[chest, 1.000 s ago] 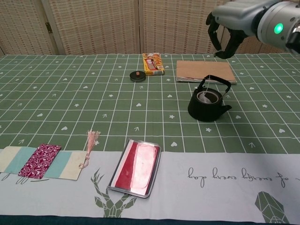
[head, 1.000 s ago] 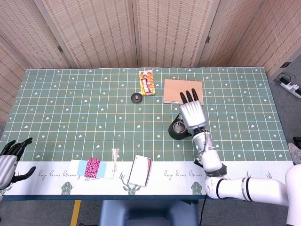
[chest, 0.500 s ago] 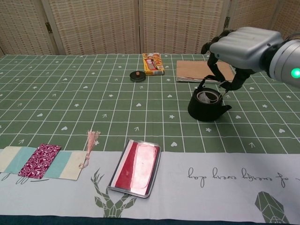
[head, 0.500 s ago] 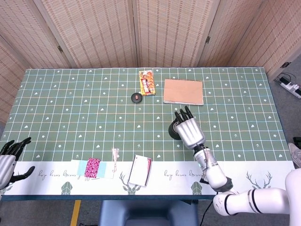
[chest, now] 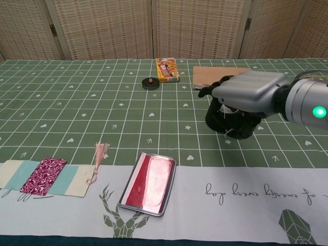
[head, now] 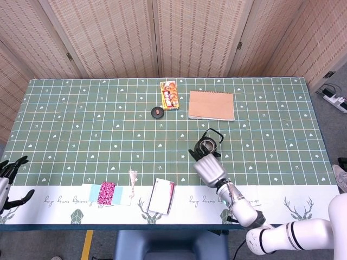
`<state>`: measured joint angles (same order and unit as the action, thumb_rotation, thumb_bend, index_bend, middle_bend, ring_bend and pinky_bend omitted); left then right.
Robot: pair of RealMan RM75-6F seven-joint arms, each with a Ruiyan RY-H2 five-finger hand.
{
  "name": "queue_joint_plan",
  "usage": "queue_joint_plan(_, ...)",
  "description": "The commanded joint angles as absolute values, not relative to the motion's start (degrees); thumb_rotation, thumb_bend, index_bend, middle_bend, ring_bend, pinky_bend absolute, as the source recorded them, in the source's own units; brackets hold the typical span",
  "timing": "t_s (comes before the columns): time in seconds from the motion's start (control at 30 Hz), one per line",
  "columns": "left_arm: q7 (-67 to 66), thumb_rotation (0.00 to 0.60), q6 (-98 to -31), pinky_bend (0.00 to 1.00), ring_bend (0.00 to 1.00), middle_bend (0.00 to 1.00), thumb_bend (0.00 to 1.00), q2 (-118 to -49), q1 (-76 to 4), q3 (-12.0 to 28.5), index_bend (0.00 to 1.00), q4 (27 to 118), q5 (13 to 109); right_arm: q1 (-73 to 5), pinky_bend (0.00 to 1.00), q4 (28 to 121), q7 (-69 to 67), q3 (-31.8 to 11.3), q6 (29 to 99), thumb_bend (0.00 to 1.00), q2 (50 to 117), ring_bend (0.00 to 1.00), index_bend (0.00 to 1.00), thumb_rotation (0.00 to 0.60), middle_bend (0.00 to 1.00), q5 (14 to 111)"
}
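Note:
A black teapot (head: 207, 144) with an upright wire handle stands right of the table's middle. My right hand (head: 209, 169) hovers low at its near side, back up, fingers curved toward the pot and apart, gripping nothing that I can see. In the chest view the right hand (chest: 247, 92) covers most of the teapot (chest: 237, 128); whether the fingers touch it is hidden. My left hand (head: 8, 177) shows only at the head view's lower left edge, off the table, fingers spread and empty.
At the back lie a snack box (head: 169, 95), a small black lid (head: 157, 112) and a brown notebook (head: 211, 105). Near the front edge are a patterned bookmark card (chest: 45, 176), a pink tassel (chest: 100, 154) and a metal tin (chest: 149, 182).
My right hand came down and back from above the notebook to the teapot's near side, now low over it. The left hand slid slightly further off the lower left.

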<state>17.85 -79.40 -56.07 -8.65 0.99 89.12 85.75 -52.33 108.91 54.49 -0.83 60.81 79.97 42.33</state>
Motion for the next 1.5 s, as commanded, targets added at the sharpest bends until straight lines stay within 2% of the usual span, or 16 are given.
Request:
queue_joint_plan(0.03, 18.6, 0.6, -79.2, 0.05, 0.14, 0.13, 0.29, -55.8, -8.6, 1.1, 0.02, 88.7, 85.6, -54.0, 0.0, 112.1, 53.4, -1.4, 58.5, 0.43, 77.5, 0.0, 0.0, 0.6, 0.0, 36.6)
queue_joint_plan(0.2, 18.5, 0.6, -78.9, 0.05, 0.14, 0.13, 0.29, -55.8, -8.7, 1.1, 0.02, 88.7, 85.6, -55.1, 0.0, 115.9, 52.1, -1.8, 58.1, 0.42, 74.1, 0.0, 0.0, 0.6, 0.0, 32.2)
queue_joint_plan(0.37, 18.3, 0.6, -78.8, 0.05, 0.14, 0.13, 0.29, -55.8, -8.7, 1.2, 0.02, 88.8, 85.6, -57.4, 0.0, 118.1, 53.4, -1.4, 59.1, 0.31, 72.4, 0.0, 0.0, 0.6, 0.0, 27.2)
queue_joint_plan(0.83, 18.5, 0.6, -78.8, 0.05, 0.14, 0.13, 0.29, -55.7, -8.6, 1.2, 0.02, 88.8, 85.7, -58.8, 0.0, 120.3, 54.2, 0.6, 64.5, 0.29, 72.2, 0.0, 0.0, 0.6, 0.0, 27.5)
queue_joint_plan(1.0, 18.0, 0.6, -78.9, 0.05, 0.14, 0.13, 0.29, -55.8, -8.6, 1.2, 0.02, 88.9, 85.8, -55.7, 0.0, 125.3, 51.4, 0.3, 71.2, 0.29, 67.0, 0.0, 0.0, 0.6, 0.0, 33.0)
queue_joint_plan(1.17, 16.6, 0.6, -79.1, 0.05, 0.14, 0.13, 0.29, -56.1, -8.6, 1.2, 0.02, 89.1, 85.9, -49.0, 0.0, 126.7, 48.9, 3.9, 80.0, 0.29, 64.1, 0.0, 0.0, 0.6, 0.0, 42.9)
queue_joint_plan(1.3, 14.8, 0.6, -79.6, 0.05, 0.14, 0.13, 0.29, -56.5, -8.4, 1.1, 0.02, 89.5, 86.2, -41.0, 0.0, 124.5, 44.6, 8.5, 87.3, 0.29, 63.2, 0.0, 0.0, 0.6, 0.0, 53.1)
queue_joint_plan(1.5, 11.0, 0.6, -80.1, 0.05, 0.14, 0.13, 0.29, -57.5, -8.3, 1.1, 0.02, 90.3, 86.4, -27.2, 0.0, 114.9, 31.9, 14.4, 97.4, 0.29, 62.5, 0.0, 0.0, 0.6, 0.0, 67.3)
